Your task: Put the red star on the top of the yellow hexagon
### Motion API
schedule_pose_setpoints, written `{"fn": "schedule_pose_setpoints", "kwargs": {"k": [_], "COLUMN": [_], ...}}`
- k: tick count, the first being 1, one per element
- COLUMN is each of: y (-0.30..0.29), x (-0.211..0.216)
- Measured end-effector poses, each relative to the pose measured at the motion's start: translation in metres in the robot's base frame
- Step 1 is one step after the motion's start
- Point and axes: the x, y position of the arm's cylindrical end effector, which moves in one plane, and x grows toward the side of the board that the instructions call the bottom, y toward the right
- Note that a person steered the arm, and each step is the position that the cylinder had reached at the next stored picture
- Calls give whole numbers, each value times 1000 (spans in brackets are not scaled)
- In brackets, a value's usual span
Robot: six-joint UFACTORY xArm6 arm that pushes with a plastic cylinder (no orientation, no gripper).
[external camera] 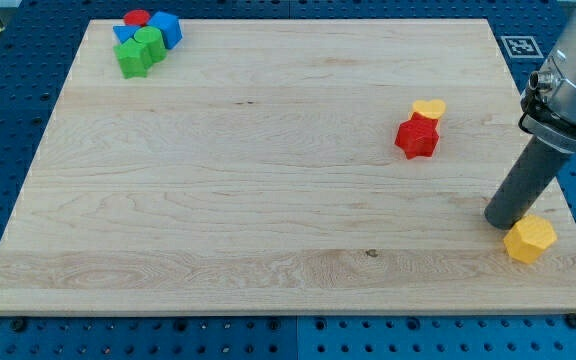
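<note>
Not done: red star (417,137) well apart from yellow hexagon (529,239); my tip (500,222) touching hexagon; no end effector jaws, just rod.

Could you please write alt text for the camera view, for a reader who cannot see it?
My tip rests on a wooden board beside the yellow hexagon near the view's bottom right. The red star sits higher up, touching a yellow heart. Red, blue and green blocks cluster at top left.

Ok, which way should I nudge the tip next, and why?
Probably swing my tip up around the red star to its upper-left: the tip now sits beside the yellow hexagon, far from the star, which touches a yellow heart.
</note>
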Motion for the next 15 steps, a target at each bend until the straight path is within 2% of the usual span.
{"fn": "schedule_pose_setpoints", "kwargs": {"k": [1,3,4,6,7,8,12,15], "y": [-3,-54,-76,-160,-175,-143,-112,-104], "x": [-2,-76,-91,-107,-155,-198,-141,-140]}}
